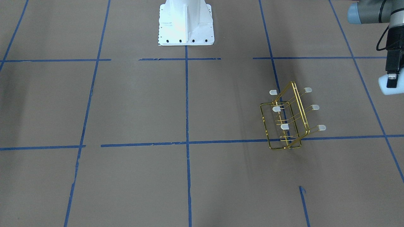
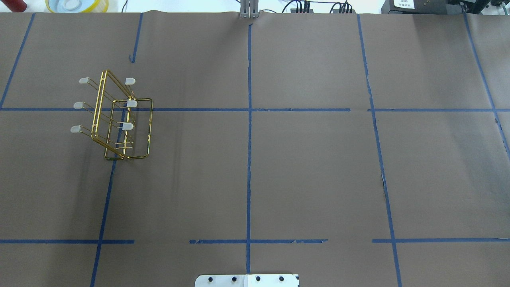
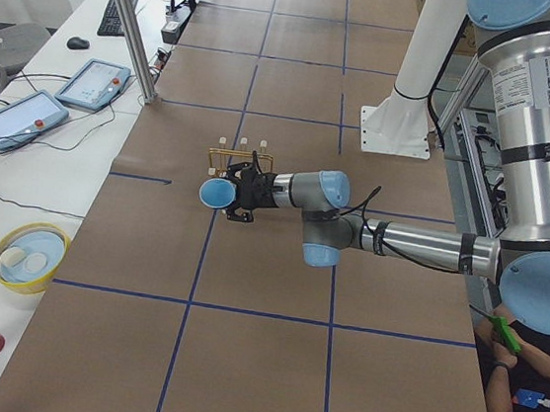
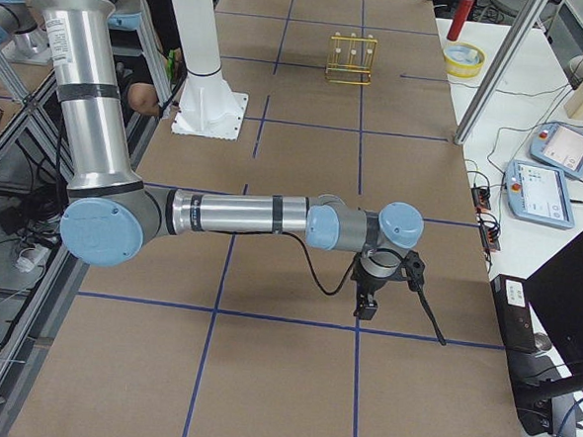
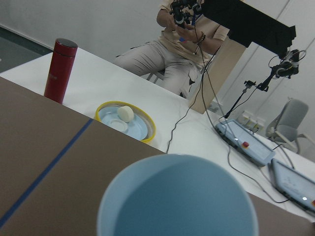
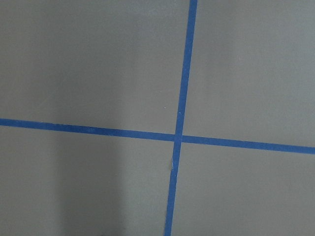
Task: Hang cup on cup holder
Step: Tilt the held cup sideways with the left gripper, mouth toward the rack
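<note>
The gold wire cup holder (image 1: 288,119) stands on the brown table, its capped prongs all bare; it also shows in the overhead view (image 2: 115,119). My left gripper (image 1: 391,78) is shut on the pale bluish cup (image 1: 385,87) and holds it sideways in the air, apart from the holder, on the robot's left of it. The left wrist view shows the cup's open mouth (image 5: 177,201) close up. In the exterior left view the cup (image 3: 219,193) hangs in front of the holder (image 3: 240,159). My right gripper (image 4: 366,300) points down over bare table far from the holder; it is open.
A yellow-rimmed bowl (image 5: 125,120) and a red bottle (image 5: 60,69) stand on the white bench beyond the table's left end. A seated person (image 5: 187,44) is behind them. The robot's white base (image 1: 186,23) stands at the table's middle edge.
</note>
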Motion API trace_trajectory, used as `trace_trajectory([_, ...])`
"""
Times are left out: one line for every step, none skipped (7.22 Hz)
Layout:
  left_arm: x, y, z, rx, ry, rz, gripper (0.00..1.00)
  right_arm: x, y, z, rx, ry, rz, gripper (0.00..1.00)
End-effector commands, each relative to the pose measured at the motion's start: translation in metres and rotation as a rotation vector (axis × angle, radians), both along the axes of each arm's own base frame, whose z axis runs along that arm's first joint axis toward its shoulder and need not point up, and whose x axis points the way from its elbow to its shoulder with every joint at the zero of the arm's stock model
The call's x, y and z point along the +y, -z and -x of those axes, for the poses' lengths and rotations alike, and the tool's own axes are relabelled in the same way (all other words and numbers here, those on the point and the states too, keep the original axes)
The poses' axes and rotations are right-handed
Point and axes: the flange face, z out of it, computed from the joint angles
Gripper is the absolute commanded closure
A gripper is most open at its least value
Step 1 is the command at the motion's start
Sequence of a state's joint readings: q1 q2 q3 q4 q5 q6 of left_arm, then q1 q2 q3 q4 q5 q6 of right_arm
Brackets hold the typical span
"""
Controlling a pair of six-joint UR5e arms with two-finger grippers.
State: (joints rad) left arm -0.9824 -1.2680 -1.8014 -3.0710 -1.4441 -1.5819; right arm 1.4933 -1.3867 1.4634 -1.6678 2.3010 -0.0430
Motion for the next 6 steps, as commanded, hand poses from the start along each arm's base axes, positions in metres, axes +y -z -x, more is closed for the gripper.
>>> trace_trajectory([0.020,0.017,0.007,0.426,-0.011,0.015,1.00,0.000,0.000,0.000,0.000,-0.001,0.001,0.00])
trace_trajectory([0.027,0.020,0.006,0.625,-0.028,0.065,1.00,0.000,0.000,0.000,0.000,-0.001,0.001,0.00])
trace_trajectory([0.029,0.023,0.005,0.790,-0.039,0.133,1.00,0.000,0.000,0.000,0.000,-0.001,0.000,0.00])
trace_trajectory([0.030,0.027,-0.002,0.893,-0.054,0.189,1.00,0.000,0.000,0.000,0.000,-0.001,0.001,0.00])
trace_trajectory([0.032,0.028,-0.006,0.983,-0.069,0.237,1.00,0.000,0.000,0.000,0.000,0.001,0.000,0.00])
trace_trajectory([0.036,0.031,-0.003,1.105,-0.087,0.268,1.00,0.000,0.000,0.000,0.000,-0.001,0.001,0.00])
